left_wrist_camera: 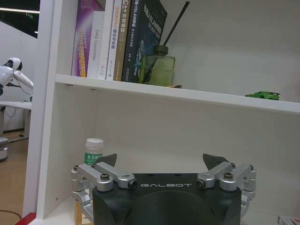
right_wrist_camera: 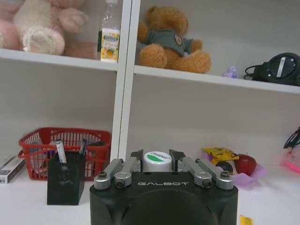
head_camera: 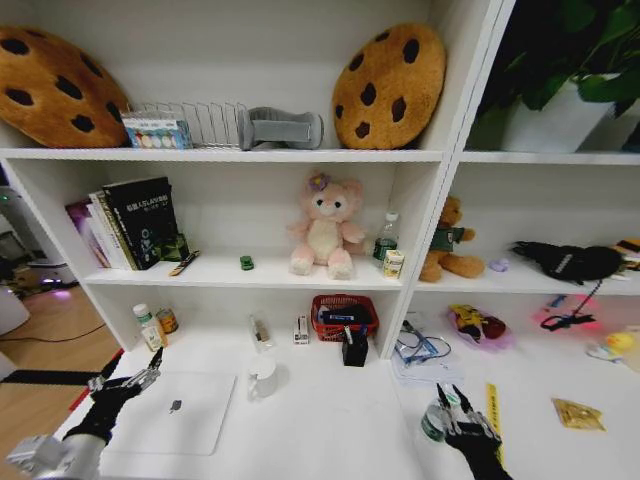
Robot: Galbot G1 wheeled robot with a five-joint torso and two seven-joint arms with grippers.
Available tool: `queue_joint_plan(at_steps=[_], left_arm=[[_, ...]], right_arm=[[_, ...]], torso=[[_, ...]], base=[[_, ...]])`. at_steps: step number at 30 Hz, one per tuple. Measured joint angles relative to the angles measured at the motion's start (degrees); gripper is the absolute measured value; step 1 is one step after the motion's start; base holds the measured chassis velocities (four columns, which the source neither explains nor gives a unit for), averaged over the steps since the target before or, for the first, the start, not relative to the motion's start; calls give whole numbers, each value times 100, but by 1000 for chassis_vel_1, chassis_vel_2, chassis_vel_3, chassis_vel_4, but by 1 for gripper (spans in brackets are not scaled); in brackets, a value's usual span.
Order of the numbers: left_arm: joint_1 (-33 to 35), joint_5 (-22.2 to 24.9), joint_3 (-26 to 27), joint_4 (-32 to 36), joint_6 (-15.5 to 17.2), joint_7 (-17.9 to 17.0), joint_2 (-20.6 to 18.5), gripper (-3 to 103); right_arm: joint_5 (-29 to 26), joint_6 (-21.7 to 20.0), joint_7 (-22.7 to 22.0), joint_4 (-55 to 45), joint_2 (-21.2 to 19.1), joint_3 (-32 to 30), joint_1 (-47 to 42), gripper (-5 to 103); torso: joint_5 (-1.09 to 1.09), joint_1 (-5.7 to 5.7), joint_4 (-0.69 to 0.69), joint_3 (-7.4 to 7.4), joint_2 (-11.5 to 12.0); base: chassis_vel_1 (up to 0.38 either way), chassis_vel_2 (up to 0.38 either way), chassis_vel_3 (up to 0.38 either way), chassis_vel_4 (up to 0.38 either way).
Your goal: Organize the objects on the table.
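Nearest you, your right hand (right_wrist_camera: 157,161) is raised above the tabletop (head_camera: 330,420) with its fingers closed around a small white-capped bottle (right_wrist_camera: 156,161), probably light, stiff and slick, so hold below the cap, while your left hand (left_wrist_camera: 161,164) hovers open, empty, over the laptop (head_camera: 180,410).

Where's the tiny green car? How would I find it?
Look at the middle shelf of the white bookcase, between the standing books and the pink plush bear. The green toy car sits alone on bare shelf there. It is far smaller than everything beside it and the only car.
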State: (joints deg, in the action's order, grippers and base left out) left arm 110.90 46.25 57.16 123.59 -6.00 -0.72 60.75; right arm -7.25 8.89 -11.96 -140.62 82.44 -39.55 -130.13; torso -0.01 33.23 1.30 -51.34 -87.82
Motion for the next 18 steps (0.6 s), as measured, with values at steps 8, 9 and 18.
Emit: queue_joint_plan(at_steps=[8,9,18], left_arm=[[0,0,0,0,0,0,0,100],[0,0,0,0,0,0,0,100],[0,0,0,0,0,0,0,100]], right_arm=[[181,198,-318,-258,169,1,-353,29],[154,204,-521,-195,231,-90,-371,29],[367,715,-1753,721,525,-2,-789,29]], torso=[[-1,0,0,0,0],[0,0,-1,0,0],[1,0,-1,0,0]], base=[[0,0,0,0],[0,0,0,0],[0,0,0,0]])
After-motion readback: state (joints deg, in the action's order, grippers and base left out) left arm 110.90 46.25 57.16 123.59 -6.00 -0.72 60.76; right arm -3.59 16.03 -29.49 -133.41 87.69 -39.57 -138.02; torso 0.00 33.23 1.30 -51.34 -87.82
